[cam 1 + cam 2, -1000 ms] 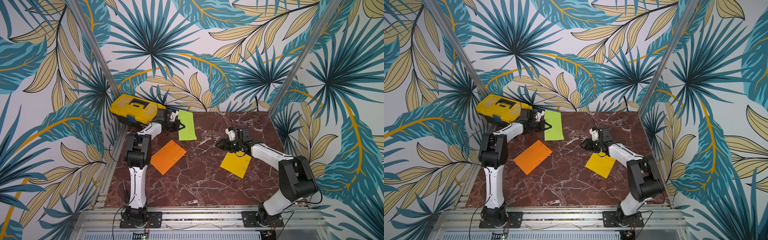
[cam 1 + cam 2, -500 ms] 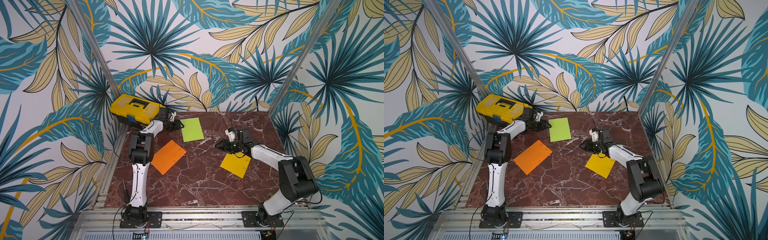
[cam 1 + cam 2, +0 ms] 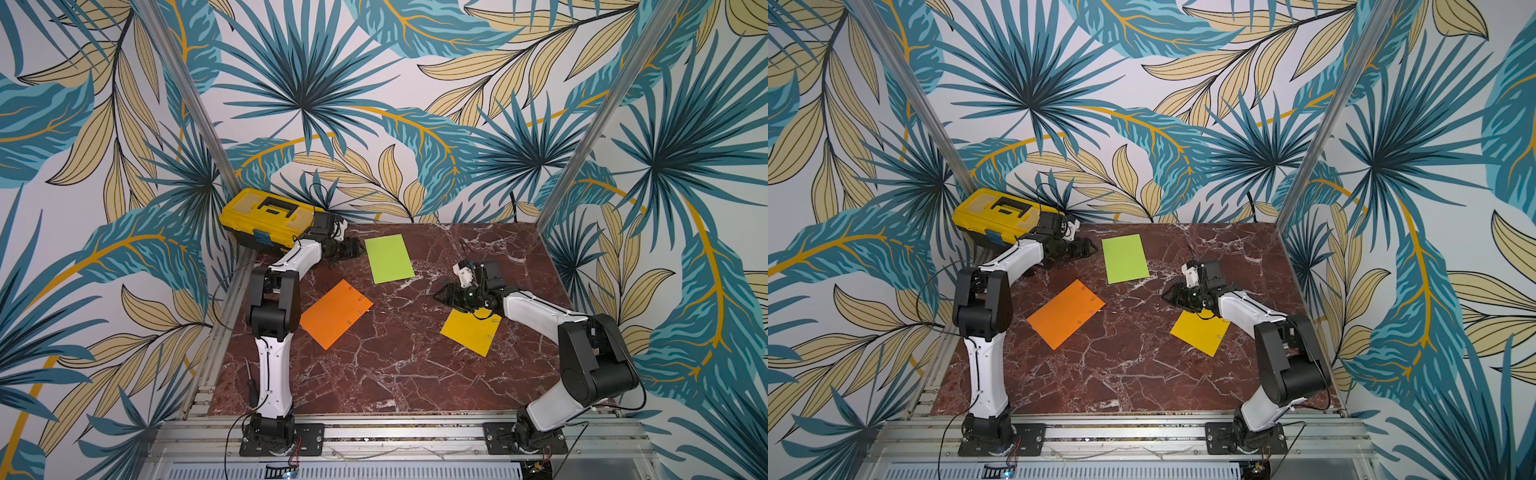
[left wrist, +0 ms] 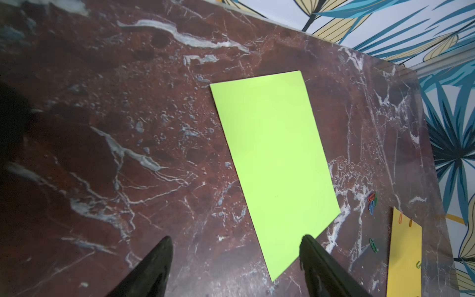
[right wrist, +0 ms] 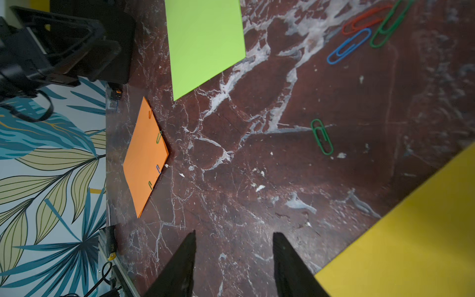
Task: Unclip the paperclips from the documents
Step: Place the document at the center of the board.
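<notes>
The left tool (image 4: 235, 239) is standing wide, its black fingers (image 4: 154, 267) spread and gripping nothing; it is hovering low over the desk (image 3: 374, 374) toward 11 o'clock, and one corner of the lime green sheet (image 4: 272, 159) is lying on the marble under the gap between the fingers; in both top views that sheet is lying flat at about 12 o'clock. The right tool (image 5: 234, 232) is holding its jaws partly apart and empty over bare marble, a little off the desk's middle toward 2 o'clock; the yellow sheet (image 5: 411, 231) is lying just beside it toward 4 o'clock, with paperclips (image 4: 400, 217) sitting on its edge; loose paperclips (image 5: 348, 46), red, blue and green in a small cluster, are resting on the desk between the lime green and yellow sheets, and a lone green paperclip (image 5: 322, 136) is lying apart from them. Farther out, the orange sheet (image 3: 334, 313) is lying at about 9 o'clock, carrying clips (image 5: 158, 137) along the two edges around its right corner; a yellow toolbox (image 3: 266, 218) is sitting in the 10 o'clock corner, behind the left arm.
</notes>
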`<state>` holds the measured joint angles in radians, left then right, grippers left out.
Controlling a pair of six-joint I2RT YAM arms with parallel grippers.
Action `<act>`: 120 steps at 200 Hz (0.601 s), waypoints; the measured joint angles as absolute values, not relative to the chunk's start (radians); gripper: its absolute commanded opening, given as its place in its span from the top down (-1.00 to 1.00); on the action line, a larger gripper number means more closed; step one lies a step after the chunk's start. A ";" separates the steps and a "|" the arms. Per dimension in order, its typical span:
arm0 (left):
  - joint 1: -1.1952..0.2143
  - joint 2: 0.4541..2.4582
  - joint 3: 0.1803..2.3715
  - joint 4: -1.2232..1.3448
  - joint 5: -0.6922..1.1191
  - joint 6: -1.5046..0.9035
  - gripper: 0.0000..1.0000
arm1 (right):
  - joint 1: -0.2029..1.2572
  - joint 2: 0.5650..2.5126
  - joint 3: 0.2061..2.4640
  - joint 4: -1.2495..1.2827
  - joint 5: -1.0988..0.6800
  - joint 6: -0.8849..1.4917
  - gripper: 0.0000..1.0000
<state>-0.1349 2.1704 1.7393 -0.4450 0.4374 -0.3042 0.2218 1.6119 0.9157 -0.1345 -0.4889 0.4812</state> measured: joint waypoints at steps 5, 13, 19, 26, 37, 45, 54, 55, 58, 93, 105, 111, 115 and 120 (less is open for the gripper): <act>-0.139 2.158 1.731 -0.444 0.437 -0.303 -0.58 | 0.222 1.607 0.914 -0.150 -0.474 0.478 0.01; -0.146 2.140 1.715 -0.442 0.438 -0.303 -0.59 | 0.222 1.599 0.913 -0.177 -0.451 0.474 0.01; -0.153 2.125 1.701 -0.439 0.439 -0.302 -0.59 | 0.222 1.591 0.912 -0.200 -0.428 0.469 0.01; -0.162 2.110 1.683 -0.435 0.442 -0.303 -0.58 | 0.222 1.583 0.912 -0.223 -0.404 0.463 0.01; -0.178 2.089 1.657 -0.430 0.449 -0.303 -0.58 | 0.222 1.572 0.912 -0.261 -0.361 0.456 0.01; -0.189 2.074 1.636 -0.428 0.455 -0.303 -0.58 | 0.222 1.566 0.912 -0.286 -0.329 0.451 0.01; -0.198 2.061 1.614 -0.418 0.464 -0.304 -0.57 | 0.221 1.564 0.913 -0.310 -0.299 0.448 0.01; -0.199 2.058 1.610 -0.416 0.466 -0.305 -0.57 | 0.221 1.564 0.913 -0.315 -0.294 0.447 0.01; -0.202 2.052 1.601 -0.410 0.469 -0.307 -0.57 | 0.221 1.564 0.913 -0.322 -0.284 0.444 0.01; -0.234 1.977 1.491 -0.368 0.521 -0.333 -0.56 | 0.220 1.596 0.934 -0.403 -0.204 0.434 0.00; -0.244 1.945 1.456 -0.355 0.533 -0.341 -0.56 | 0.220 1.617 0.942 -0.412 -0.193 0.433 0.00; -0.249 1.928 1.440 -0.352 0.538 -0.344 -0.56 | 0.220 1.627 0.945 -0.417 -0.190 0.433 0.00; -0.252 1.919 1.430 -0.349 0.541 -0.347 -0.56 | 0.220 1.634 0.946 -0.420 -0.187 0.433 0.00; -0.256 1.903 1.417 -0.344 0.544 -0.349 -0.56 | 0.220 1.641 0.947 -0.423 -0.186 0.433 0.00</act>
